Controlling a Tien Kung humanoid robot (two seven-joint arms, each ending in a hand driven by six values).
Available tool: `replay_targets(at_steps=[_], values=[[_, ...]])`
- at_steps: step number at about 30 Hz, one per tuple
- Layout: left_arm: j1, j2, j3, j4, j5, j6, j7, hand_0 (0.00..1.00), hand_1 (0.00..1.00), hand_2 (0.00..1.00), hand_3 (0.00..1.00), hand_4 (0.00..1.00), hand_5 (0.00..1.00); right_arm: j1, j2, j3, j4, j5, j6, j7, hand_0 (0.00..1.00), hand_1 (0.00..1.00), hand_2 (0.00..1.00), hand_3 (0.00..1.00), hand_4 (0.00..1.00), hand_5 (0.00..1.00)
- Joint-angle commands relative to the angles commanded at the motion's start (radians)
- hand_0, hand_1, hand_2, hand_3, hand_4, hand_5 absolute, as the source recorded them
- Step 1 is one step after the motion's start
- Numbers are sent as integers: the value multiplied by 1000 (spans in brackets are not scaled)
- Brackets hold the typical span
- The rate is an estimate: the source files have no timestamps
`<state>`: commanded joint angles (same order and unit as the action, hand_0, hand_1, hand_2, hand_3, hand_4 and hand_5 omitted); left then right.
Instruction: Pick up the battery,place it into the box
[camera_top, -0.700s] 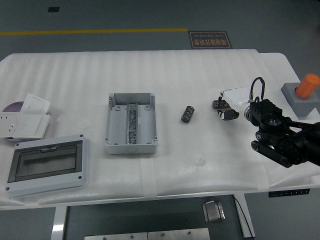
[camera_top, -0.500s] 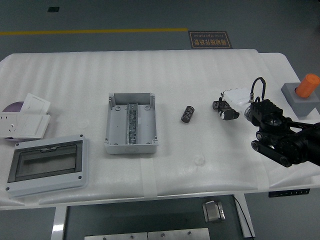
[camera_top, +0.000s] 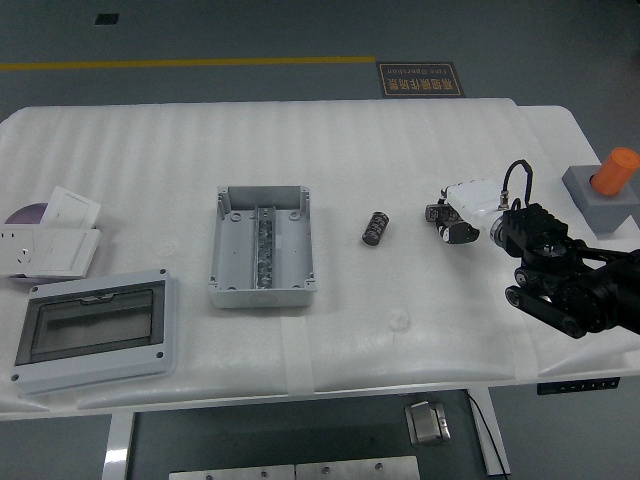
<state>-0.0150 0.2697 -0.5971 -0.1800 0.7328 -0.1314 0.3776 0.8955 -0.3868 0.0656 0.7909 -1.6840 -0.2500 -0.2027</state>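
The battery (camera_top: 375, 227), a small dark ribbed cylinder, lies on the white table (camera_top: 400, 150) right of centre. To its left stands the grey box (camera_top: 262, 245), lid off, with a metal rail along its inside. My right hand (camera_top: 452, 217), white-backed with black fingers, hovers low over the table a short way right of the battery and does not touch it. Its fingers are relaxed and hold nothing. The black right arm (camera_top: 565, 280) comes in from the right edge. My left arm is out of view.
A grey cover with a clear window (camera_top: 95, 330) lies at the front left. White socket plates (camera_top: 50, 240) and a purple disc (camera_top: 22, 213) sit at the left edge. An orange cylinder in a grey holder (camera_top: 608, 185) stands at the far right.
My right hand and arm have drifted slightly down and to the right. The battery and the box have not moved.
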Motion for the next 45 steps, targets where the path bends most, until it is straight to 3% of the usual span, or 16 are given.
replay_targets(at_steps=[5,6,11,12,28,31,38,45], values=[[-1,0,-2,0,0,2,-4,678,690,562,584,650,451,1,-2,-1,4,-10,-6,-2,498,647,690,712,499,408],[-1,0,0,0,0,2,-5,677,690,563,587,648,452,1,-3,-1,4,-10,-7,-1,447,612,636,708,186,220],[-1,-1,3,0,-3,4,-10,677,690,563,587,648,452,-1,-5,-7,4,-12,-12,1,447,612,636,708,186,220],[-1,-1,3,0,-3,4,-10,677,689,563,587,646,454,-2,-6,-7,3,-12,-13,2,438,611,623,695,104,134],[-3,0,-1,0,4,11,-20,677,689,568,607,641,457,-8,-17,17,22,-28,-29,3,434,606,615,695,90,104],[-3,0,-6,0,8,12,-18,676,688,574,608,642,460,-12,-28,60,59,-56,-25,-10,433,604,615,698,98,100],[4,-1,-29,0,28,13,-9,676,688,577,613,643,466,-50,-49,215,216,-61,-33,-47,427,605,615,700,105,102],[11,-9,-32,0,28,14,-5,676,687,579,615,644,470,-108,2,369,414,-49,-37,-68,430,604,617,701,114,108]])
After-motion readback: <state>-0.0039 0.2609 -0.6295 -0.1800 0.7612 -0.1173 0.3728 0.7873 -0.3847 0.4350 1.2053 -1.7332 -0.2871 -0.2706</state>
